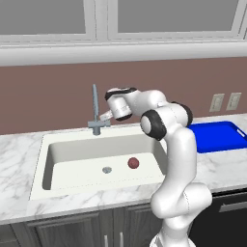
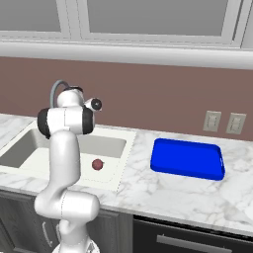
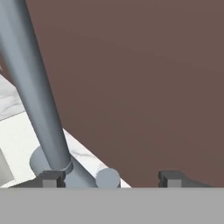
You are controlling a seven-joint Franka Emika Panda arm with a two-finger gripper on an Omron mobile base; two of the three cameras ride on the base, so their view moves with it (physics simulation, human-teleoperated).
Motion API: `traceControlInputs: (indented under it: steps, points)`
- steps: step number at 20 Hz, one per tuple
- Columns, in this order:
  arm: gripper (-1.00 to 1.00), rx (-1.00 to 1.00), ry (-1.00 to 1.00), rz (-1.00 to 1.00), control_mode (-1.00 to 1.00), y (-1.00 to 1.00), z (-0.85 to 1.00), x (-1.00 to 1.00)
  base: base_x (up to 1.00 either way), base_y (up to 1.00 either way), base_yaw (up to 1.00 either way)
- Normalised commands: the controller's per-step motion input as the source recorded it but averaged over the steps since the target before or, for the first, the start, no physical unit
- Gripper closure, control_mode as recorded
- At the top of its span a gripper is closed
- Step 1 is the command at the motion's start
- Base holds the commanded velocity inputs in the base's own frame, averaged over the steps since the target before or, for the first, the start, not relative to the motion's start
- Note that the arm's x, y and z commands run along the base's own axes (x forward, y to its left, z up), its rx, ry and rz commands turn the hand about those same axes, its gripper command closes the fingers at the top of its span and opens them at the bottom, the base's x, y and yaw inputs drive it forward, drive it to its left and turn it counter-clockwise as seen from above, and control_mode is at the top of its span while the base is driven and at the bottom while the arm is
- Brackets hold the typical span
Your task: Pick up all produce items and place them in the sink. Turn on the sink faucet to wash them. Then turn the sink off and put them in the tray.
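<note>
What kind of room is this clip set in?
A rendered kitchen, it seems: a marble counter with an inset sink and faucet, cabinet doors beneath, and wall outlets on the backsplash.

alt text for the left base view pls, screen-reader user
White robot arm reaches over the off-white sink, its open gripper at the lever of the grey faucet. A small dark red fruit lies on the basin floor beside the drain; a blue tray sits on the counter right.
</note>
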Motion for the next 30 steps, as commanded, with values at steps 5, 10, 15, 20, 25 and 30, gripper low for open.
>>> traceControlInputs:
  steps: [5, 10, 15, 20, 25, 30]
  points:
    - [1.0, 0.0, 0.0, 0.0, -1.0, 0.0, 0.0, 0.0, 0.0, 0.0, 0.0]
    - [1.0, 0.0, 0.0, 0.0, -1.0, 0.01, 0.0, 0.0, 0.0, 0.0, 0.0]
    - [1.0, 0.0, 0.0, 0.0, -1.0, 0.0, 0.0, 0.0, 0.0, 0.0, 0.0]
    - [1.0, 0.0, 0.0, 0.0, -1.0, 0.0, 0.0, 0.0, 0.0, 0.0, 0.0]
    - [1.0, 0.0, 0.0, 0.0, -1.0, 0.0, -0.04, 0.0, 0.0, 0.0, 0.0]
    - [1.0, 0.0, 0.07, -0.01, -1.0, -0.02, -0.05, 0.0, 0.0, 0.0, 0.0]
